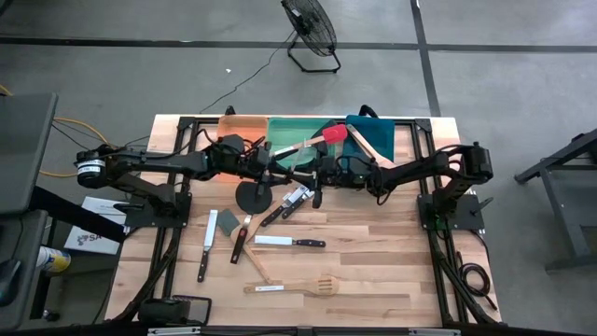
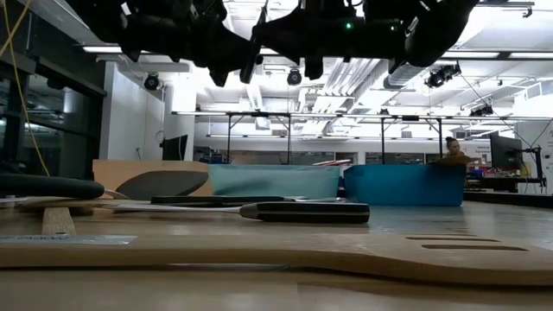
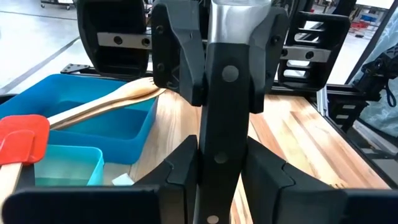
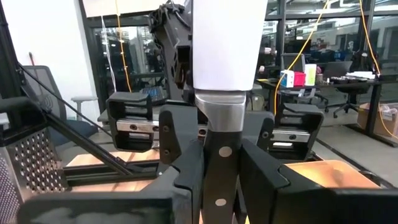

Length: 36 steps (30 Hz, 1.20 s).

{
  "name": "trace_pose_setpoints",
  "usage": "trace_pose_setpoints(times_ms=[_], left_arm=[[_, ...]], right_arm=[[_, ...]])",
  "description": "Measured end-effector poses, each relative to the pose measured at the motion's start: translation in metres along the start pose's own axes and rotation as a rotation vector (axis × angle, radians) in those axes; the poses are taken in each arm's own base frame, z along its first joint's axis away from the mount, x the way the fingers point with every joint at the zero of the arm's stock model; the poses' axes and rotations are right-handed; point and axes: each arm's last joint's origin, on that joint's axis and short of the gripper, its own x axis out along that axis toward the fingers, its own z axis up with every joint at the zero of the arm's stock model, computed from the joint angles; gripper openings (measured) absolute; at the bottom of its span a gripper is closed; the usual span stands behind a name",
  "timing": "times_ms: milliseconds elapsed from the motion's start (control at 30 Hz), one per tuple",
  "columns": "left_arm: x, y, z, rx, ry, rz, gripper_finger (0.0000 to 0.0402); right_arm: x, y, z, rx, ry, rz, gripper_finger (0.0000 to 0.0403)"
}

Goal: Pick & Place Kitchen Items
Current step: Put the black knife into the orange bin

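Holding a black-handled knife, red spatula on green tray, wooden spoon in blue tray

The two arms meet over the middle of the table, their grippers end to end on one black-handled knife held in the air, so the space in front of the trays is barred. Behind them the orange tray, green tray and blue tray stand in a row along the far edge, with a red spatula lying across the green one and a wooden spoon sticking out of the blue. Below the arms lie a black round masher and scattered knives. A wooden slotted turner lies nearer the front. The right front part is bare wood.
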Motion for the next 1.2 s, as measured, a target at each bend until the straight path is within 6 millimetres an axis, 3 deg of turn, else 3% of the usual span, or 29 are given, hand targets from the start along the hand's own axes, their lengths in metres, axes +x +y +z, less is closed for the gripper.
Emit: trace_pose_setpoints(times_ms=[167, 400, 567, 900, 1200], left_arm=[[0.000, 0.000, -0.001, -0.008, 0.006, 0.001, 0.0088], [0.000, 0.001, -0.003, -0.031, 0.028, 0.037, 0.0088], [-0.006, 0.002, -0.006, -0.042, 0.085, 0.152, 0.0088], [-0.027, 0.007, -0.013, -0.074, 0.241, 0.540, 0.0088], [-0.038, 0.009, -0.031, -0.181, 0.393, 0.772, 0.0088]], right_arm=[[0.000, 0.000, 0.000, 0.000, 0.004, 0.012, 0.0078], [-0.002, 0.000, 0.005, 0.019, 0.009, -0.025, 0.0223], [-0.005, -0.001, 0.006, 0.047, 0.070, -0.096, 0.0274], [-0.012, -0.004, 0.003, 0.094, 0.193, -0.215, 0.0275], [-0.012, -0.004, 0.000, 0.129, 0.223, -0.219, 0.0275]])
